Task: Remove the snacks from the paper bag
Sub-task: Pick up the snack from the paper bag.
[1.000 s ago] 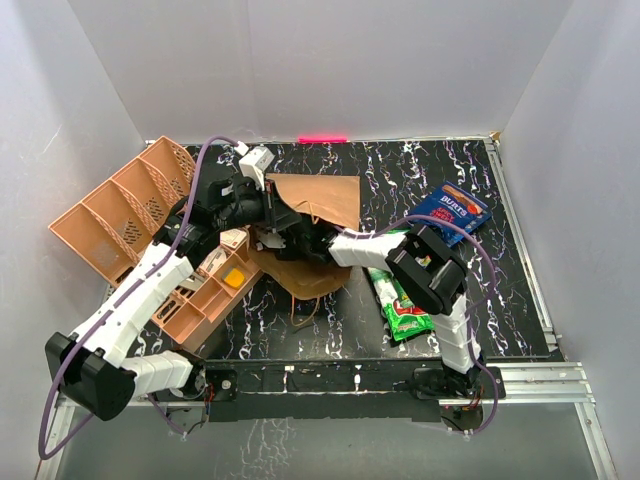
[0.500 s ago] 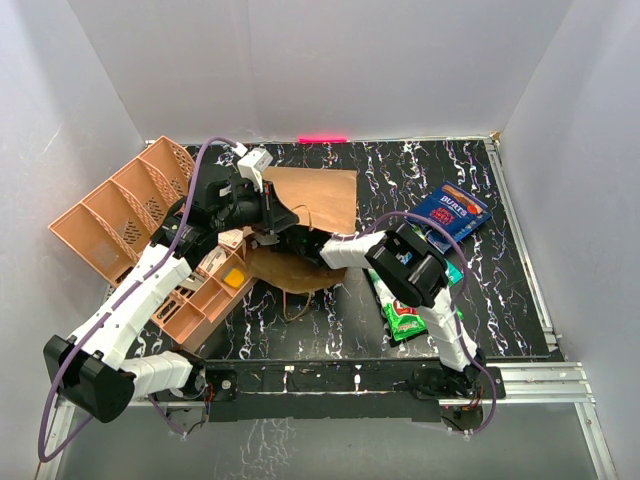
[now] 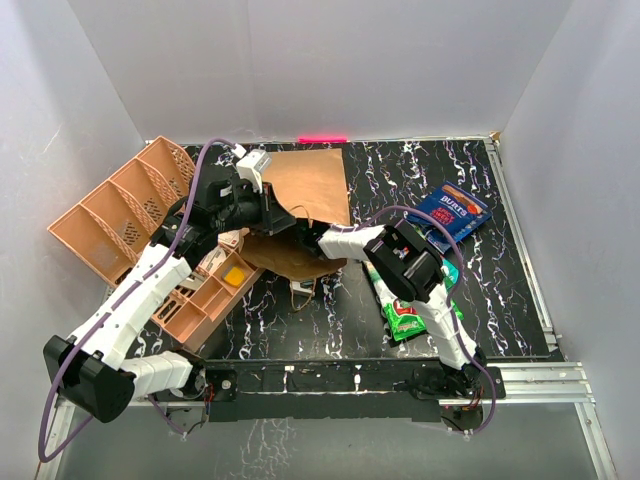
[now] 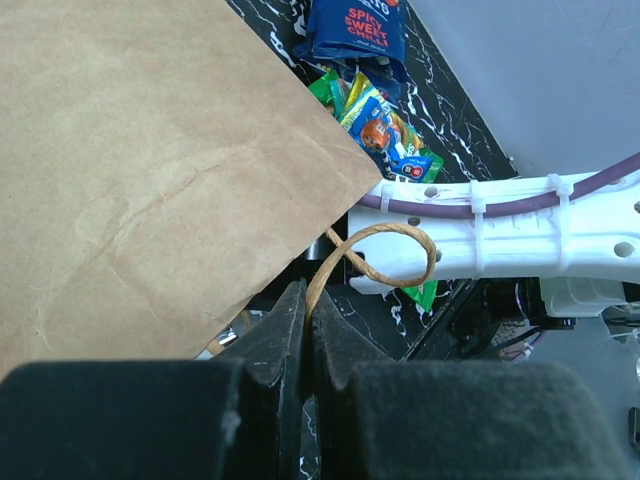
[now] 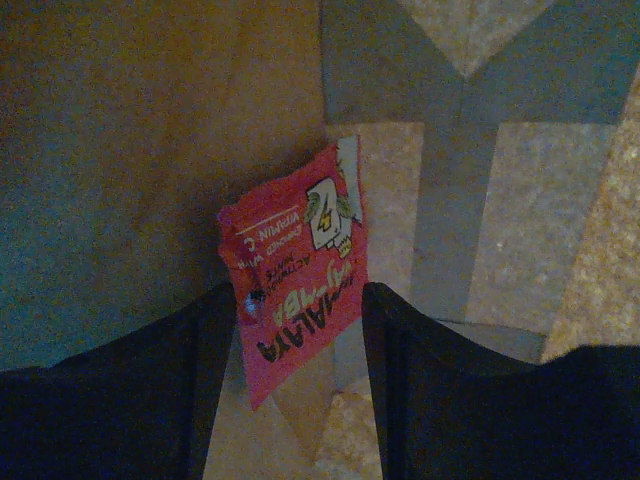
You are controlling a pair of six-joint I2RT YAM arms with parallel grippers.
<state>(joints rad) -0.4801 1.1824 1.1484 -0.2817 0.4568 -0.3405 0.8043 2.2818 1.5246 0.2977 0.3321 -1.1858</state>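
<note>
Far left, the orange divided tray (image 3: pixel 118 215) sits tilted at the edge of the desk (image 3: pixel 520 300). My left hand (image 4: pixel 307 305) is clamped tight on one twisted loop handle (image 4: pixel 388 255) of the paper bag (image 3: pixel 312 185), which lies on its side at the middle of the desk with one broad flat face turned up. Its mouth faces the near side, and the brown paper there is crumpled.

My right arm reaches into that mouth. The wrist view is dim, but the right hand (image 5: pixel 296 335) is inside the bag with its fingers (image 5: pixel 205 350) spread. A red snack packet (image 5: pixel 295 290) sits between them against the bag's inner wall, and I see no squeeze on it.

Right of the bag, a green packet (image 3: pixel 405 315) lies under my right arm, with a multicoloured packet (image 4: pixel 385 135) beside it. The dark blue Burts packet (image 3: pixel 452 212) lies furthest right, well apart from the bag.
</note>
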